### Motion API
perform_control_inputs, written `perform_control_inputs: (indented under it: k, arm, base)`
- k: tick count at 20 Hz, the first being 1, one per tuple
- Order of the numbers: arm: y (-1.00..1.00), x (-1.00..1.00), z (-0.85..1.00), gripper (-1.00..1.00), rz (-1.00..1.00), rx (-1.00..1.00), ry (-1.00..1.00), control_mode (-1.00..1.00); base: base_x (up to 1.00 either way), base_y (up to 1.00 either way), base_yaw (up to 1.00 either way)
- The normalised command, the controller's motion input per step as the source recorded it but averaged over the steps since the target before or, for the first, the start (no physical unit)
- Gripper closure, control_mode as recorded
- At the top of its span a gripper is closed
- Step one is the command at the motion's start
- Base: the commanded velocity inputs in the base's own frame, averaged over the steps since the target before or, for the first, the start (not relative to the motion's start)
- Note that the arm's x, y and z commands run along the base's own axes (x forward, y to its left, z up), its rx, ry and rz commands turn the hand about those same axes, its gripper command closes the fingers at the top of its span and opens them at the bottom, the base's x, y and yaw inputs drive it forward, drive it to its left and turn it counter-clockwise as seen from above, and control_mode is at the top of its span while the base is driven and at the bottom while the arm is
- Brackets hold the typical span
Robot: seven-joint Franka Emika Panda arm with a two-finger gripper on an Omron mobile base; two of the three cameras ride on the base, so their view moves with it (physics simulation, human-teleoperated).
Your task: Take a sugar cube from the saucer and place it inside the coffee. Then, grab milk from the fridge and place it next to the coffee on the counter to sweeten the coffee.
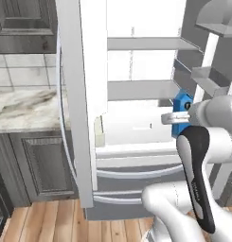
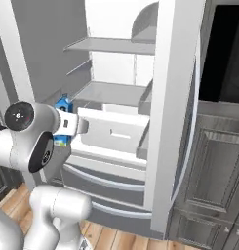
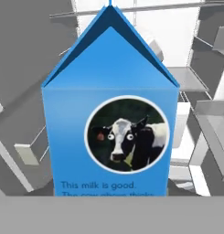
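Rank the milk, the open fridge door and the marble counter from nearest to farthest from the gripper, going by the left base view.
1. The milk: right at the gripper, at the fridge's right side.
2. The fridge door: swung open, well to the left of the gripper.
3. The counter: farthest, at the left edge beyond the door.

Glossy white arm (image 1: pixel 183 203) with dark joint covers.
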Motion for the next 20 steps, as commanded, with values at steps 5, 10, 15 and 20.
perform_control_inputs:
  k: [5,10,15,20]
  arm:
    - [0.00,0.00,0.00,1.00,0.00,0.00,0.00,1.00]
    - [0.00,0.00,0.00,1.00,0.00,0.00,0.00,1.00]
    - [0.00,0.00,0.00,1.00,0.00,0.00,0.00,1.00]
    - [0.00,0.00,0.00,1.00,0.00,0.00,0.00,1.00]
  base:
    - [-1.00,-0.03,0.81]
    - [-0.89,0.01,0.89]
    - [-0.73,0.23,0.90]
    - [0.22,0.21,0.79]
